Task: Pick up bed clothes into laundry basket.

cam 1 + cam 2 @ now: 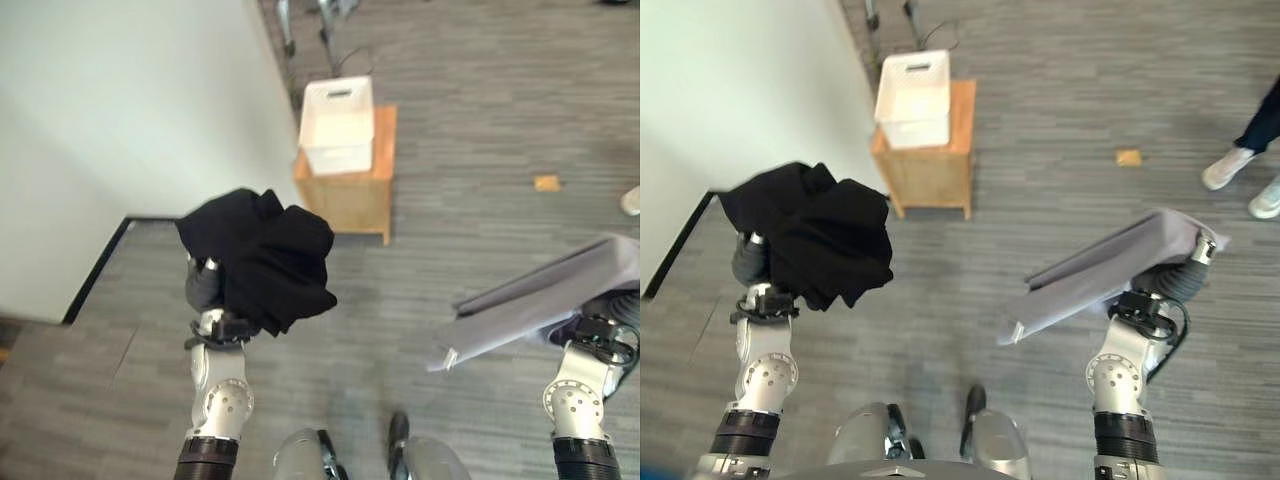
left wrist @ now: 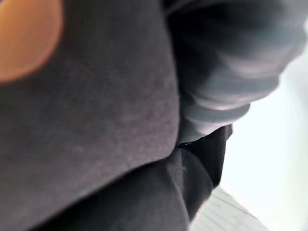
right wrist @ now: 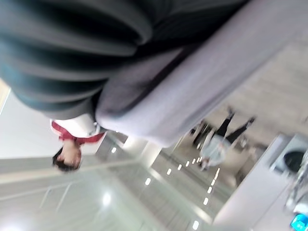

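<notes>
Both arms raised, each hand buried in cloth

The left hand [image 1: 752,262] is lifted at the end of an upright forearm, its dark ribbed cover showing just under the black garment [image 1: 820,235] draped over it; the fingers are hidden in the cloth. The right hand [image 1: 1180,275] is lifted likewise, wrist tilted outward, with the grey folded cloth [image 1: 1100,268] lying across it and covering the fingers.
</notes>
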Motion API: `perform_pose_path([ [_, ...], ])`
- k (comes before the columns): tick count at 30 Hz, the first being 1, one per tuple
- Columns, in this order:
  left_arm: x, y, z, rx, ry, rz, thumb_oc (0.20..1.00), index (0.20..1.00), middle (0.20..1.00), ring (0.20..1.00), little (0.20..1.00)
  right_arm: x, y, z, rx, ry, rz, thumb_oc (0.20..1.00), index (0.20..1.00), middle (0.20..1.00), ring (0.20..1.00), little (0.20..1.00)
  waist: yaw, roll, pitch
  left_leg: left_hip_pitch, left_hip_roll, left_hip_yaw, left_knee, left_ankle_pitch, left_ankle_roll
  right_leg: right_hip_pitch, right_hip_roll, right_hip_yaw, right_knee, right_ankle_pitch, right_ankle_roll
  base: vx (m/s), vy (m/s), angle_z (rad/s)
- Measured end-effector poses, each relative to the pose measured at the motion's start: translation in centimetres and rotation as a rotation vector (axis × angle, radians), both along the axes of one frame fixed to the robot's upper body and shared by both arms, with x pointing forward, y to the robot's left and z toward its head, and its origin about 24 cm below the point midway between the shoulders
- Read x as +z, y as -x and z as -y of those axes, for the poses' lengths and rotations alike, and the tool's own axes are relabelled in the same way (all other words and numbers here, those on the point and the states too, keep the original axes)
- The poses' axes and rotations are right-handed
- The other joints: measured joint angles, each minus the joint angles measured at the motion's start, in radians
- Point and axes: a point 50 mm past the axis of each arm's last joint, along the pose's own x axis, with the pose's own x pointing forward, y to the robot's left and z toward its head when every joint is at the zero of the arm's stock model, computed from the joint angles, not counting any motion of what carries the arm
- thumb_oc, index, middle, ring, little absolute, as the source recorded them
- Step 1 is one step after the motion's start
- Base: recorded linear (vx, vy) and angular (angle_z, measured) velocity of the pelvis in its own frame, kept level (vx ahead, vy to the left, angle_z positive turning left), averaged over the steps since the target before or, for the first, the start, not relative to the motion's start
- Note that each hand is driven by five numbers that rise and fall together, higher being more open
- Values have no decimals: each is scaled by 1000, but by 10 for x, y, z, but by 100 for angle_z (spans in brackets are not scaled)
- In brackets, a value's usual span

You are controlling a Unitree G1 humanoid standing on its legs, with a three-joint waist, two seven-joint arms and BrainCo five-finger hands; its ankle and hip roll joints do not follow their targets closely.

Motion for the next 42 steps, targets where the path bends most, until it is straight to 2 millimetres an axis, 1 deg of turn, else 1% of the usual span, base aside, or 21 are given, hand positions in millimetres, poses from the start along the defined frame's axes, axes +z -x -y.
perform_pose_path([
  [3, -14, 6, 0, -2, 8, -60, 200, 200, 200, 200, 200, -9, 8, 7, -9, 37, -61, 200, 200, 200, 200, 200, 6, 19, -29, -3, -37, 7, -281, 46, 1, 147, 9, -28, -41, -42, 99, 734, -43, -56],
  [5, -14, 5, 2, 2, 27, -58, 200, 200, 200, 200, 200, -9, 10, 10, 2, 74, -84, 200, 200, 200, 200, 200, 3, 53, -48, 8, -67, 75, -286, 76, 59, 235, 19, -6, -60, -67, 128, 654, -32, -46],
  [6, -16, 6, 2, 3, 31, -65, 200, 200, 200, 200, 200, -13, 12, 8, 10, 68, -102, 200, 200, 200, 200, 200, 2, 56, -50, 43, -76, 118, -248, 68, 57, 294, 20, 4, -65, -81, 149, 418, 33, -32],
  [7, -19, 9, 2, 6, 39, -77, 200, 200, 200, 200, 200, -17, 15, 8, 17, 80, -126, 200, 200, 200, 200, 200, 4, 75, -71, 99, -78, 134, -242, 74, 122, 334, 40, 16, -33, -110, 180, 637, 91, -36],
  [8, -21, 11, -1, 12, 24, -89, 200, 200, 200, 200, 200, -23, 18, 2, 38, 60, -144, 200, 200, 200, 200, 200, 9, 48, -93, 117, -82, 133, -192, 149, 167, 355, 12, 21, 28, -139, 168, 315, 146, -29],
  [10, -22, 13, -2, 18, 18, -100, 200, 200, 200, 200, 200, -22, 20, -4, 61, 79, -145, 200, 200, 200, 200, 200, 4, 18, -126, 158, -136, 147, -189, 105, 191, 261, -60, 2, 294, -142, 169, 473, 202, -1],
  [11, -20, 10, -1, 19, 13, -96, 200, 200, 200, 200, 200, -13, 20, -6, 64, 100, -110, 200, 200, 200, 200, 200, 13, 11, -127, 211, -181, 145, -242, 94, 197, 122, -139, -9, 606, -74, 200, 246, 122, 30],
  [12, -18, 8, 1, 21, 7, -95, 200, 200, 200, 200, 200, -9, 23, -6, 62, 105, -89, 200, 200, 200, 200, 200, 3, -3, -126, 264, -219, 111, -282, 89, 213, 27, -207, -5, 833, 73, 214, 321, 41, 92],
  [13, -15, 4, 0, 25, -3, -98, 200, 200, 200, 200, 200, -4, 22, -11, 62, 107, -56, 200, 200, 200, 200, 200, -9, -11, -128, 333, -279, 64, -331, 82, 233, -134, -278, 31, 1073, 84, 227, 277, -13, 104],
  [14, -11, 2, 0, 28, -2, -81, 200, 200, 200, 200, 200, -2, 20, -13, 65, 118, -51, 200, 200, 200, 200, 200, -3, 8, -118, 353, -280, 20, -333, 34, 244, -252, -257, 77, 1100, 24, 208, 388, -56, 102],
  [16, -2, -1, -1, 20, -23, -51, 200, 200, 200, 200, 200, -3, 16, -12, 58, 126, -64, 200, 200, 200, 200, 200, -17, 50, -87, 404, -270, -33, -337, 32, 220, -404, -223, 122, 1006, -70, 200, 229, -117, 108],
  [17, 1, -3, 0, 15, -26, -40, 200, 200, 200, 200, 200, -5, 15, -10, 53, 127, -81, 200, 200, 200, 200, 200, -32, 58, -85, 433, -267, -35, -346, 26, 211, -446, -246, 115, 895, -69, 197, 255, -227, 139],
  [20, 10, -7, -3, 14, -44, -7, 200, 200, 200, 200, 200, -4, 14, -8, 47, 133, -82, 200, 200, 200, 200, 200, -37, 59, -94, 478, -250, -16, -353, -30, 153, -446, -322, 112, 413, 25, 212, 277, -231, 112],
  [23, 11, -6, -13, 44, -60, -12, 200, 200, 200, 200, 200, -2, 14, -7, 39, 136, -79, 200, 200, 200, 200, 200, -11, 22, -102, 526, -205, -60, -348, -60, 100, -343, -232, 298, 77, 150, 245, 194, -133, 86],
  [24, 6, -4, -16, 64, -45, -28, 200, 200, 200, 200, 200, 5, 16, 3, 1, 155, -68, 200, 200, 200, 200, 200, -17, -25, -118, 575, -202, -78, -318, -93, 48, -260, -197, 332, 80, 293, 275, 172, -163, 101],
  [25, -10, 7, -10, 68, -1, -74, 200, 200, 200, 200, 200, 27, 12, 16, -39, 237, -24, 200, 200, 200, 200, 200, 9, 9, -134, 536, -144, -23, -295, -102, 29, -236, -159, 300, 75, 270, 234, 141, -156, 108],
  [29, -12, 11, -12, 82, 12, -74, 200, 200, 200, 200, 200, 109, -1, 38, -114, 474, 140, 200, 200, 200, 200, 200, 37, 53, -141, 472, -113, -65, -387, -17, 72, -152, -88, 237, -74, 285, 213, 115, -98, 16],
  [32, -14, 13, -14, 89, 10, -81, 200, 200, 200, 200, 200, 140, 2, 40, -144, 625, 183, 200, 200, 200, 200, 200, 40, 48, -151, 481, -92, -72, -390, -17, 65, -120, -75, 208, -107, 285, 213, 51, -54, 5],
  [34, -22, 21, -17, 101, 12, -118, 200, 200, 200, 200, 200, 179, 4, 45, -203, 782, 222, 200, 200, 200, 200, 200, 45, 50, -155, 490, -80, -67, -397, -11, 41, -98, -77, 172, -130, 292, 211, 30, -52, -2],
  [39, -33, 22, -7, 21, 1, -179, 200, 200, 200, 200, 200, 193, -36, 48, -184, 1162, -106, 200, 200, 200, 200, 200, 55, 12, -152, 503, -95, -63, -398, -17, 34, -94, -88, 175, -131, 298, 222, 21, -47, -2],
  [42, -37, 30, -17, 22, -25, -197, 200, 200, 200, 200, 200, 216, -50, 57, -260, 1165, -159, 200, 200, 200, 200, 200, 55, -2, -152, 506, -103, -61, -401, -18, 37, -92, -100, 176, -134, 298, 223, 5, -10, 1],
])
